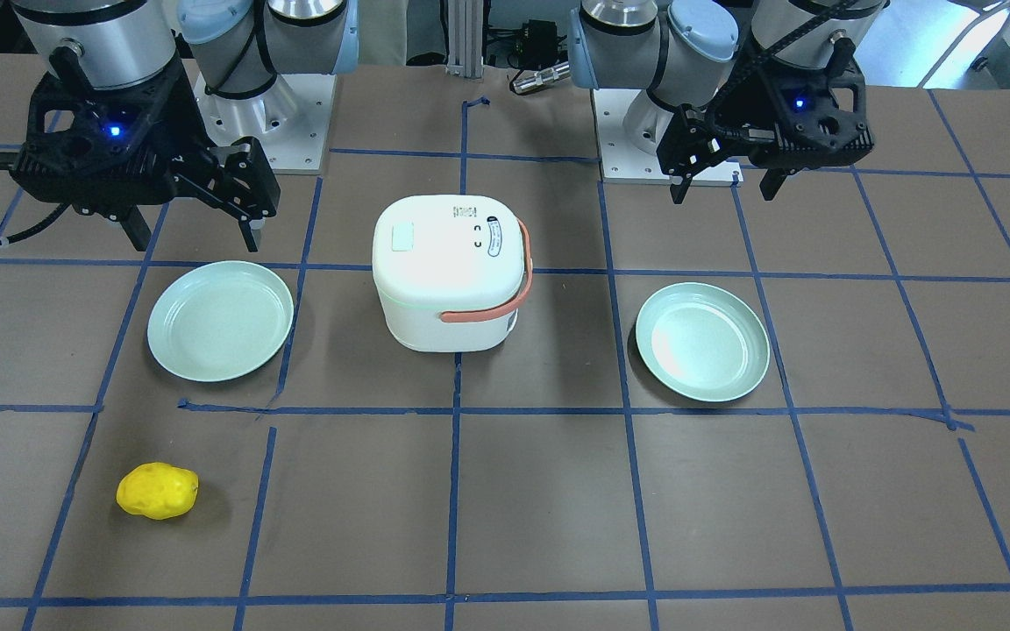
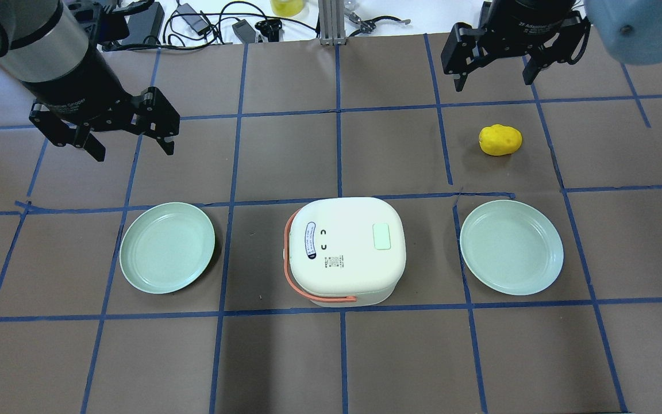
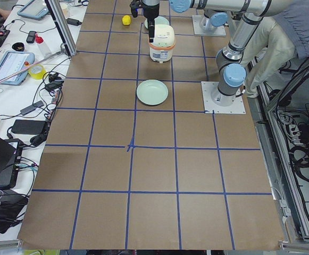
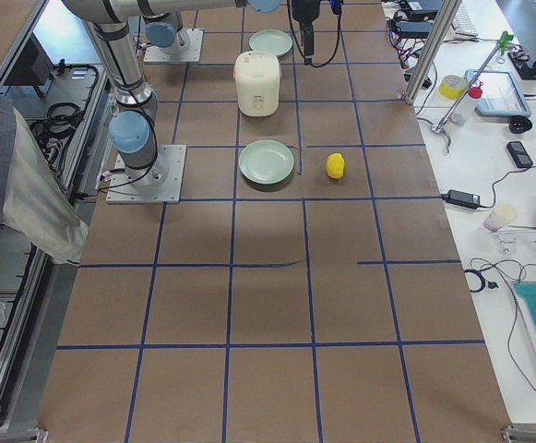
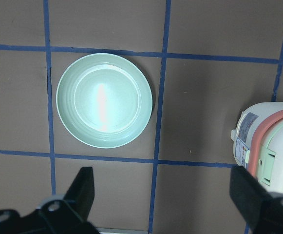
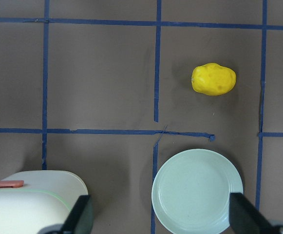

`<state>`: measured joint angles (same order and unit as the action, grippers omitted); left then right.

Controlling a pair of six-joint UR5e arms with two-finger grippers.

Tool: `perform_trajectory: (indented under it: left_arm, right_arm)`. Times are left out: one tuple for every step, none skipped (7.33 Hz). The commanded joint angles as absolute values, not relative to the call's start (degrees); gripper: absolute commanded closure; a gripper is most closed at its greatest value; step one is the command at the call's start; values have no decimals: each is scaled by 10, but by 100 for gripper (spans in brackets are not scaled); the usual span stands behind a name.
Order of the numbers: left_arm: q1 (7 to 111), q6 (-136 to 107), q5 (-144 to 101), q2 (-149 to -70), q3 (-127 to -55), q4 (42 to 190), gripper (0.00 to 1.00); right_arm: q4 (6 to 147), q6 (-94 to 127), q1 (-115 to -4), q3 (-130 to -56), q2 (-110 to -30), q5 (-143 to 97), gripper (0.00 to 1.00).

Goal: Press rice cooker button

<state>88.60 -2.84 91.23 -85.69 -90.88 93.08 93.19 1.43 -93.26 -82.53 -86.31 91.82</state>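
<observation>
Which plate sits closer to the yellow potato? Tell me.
The plate on the robot's right; the potato lies beyond it, far from the other plate.

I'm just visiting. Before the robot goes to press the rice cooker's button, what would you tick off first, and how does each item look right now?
1. Button on the rice cooker lid is uncovered and in plain sight: ok.
2. Cooker is upright with its lid down: ok.
3. Left gripper and right gripper are open and empty: ok.
4. Left plate, right plate and yellow potato lie clear of the cooker: ok.
5. Which arm will press: cannot tell.
</observation>
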Motion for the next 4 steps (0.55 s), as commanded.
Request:
perform_trajectory:
  left_arm:
    - [886, -28, 912, -857, -909, 931, 0]
    - [886, -28, 912, -857, -909, 931, 0]
    - [886, -28, 912, -857, -909, 931, 0]
    - [886, -28, 912, -857, -909, 931, 0]
  right_arm:
    - [932, 15, -933, -825, -863, 918, 0]
    - [932, 15, -933, -825, -863, 918, 0]
    - [930, 18, -934, -825, -863, 918, 0]
    - [929, 19, -934, -826, -863, 918, 0]
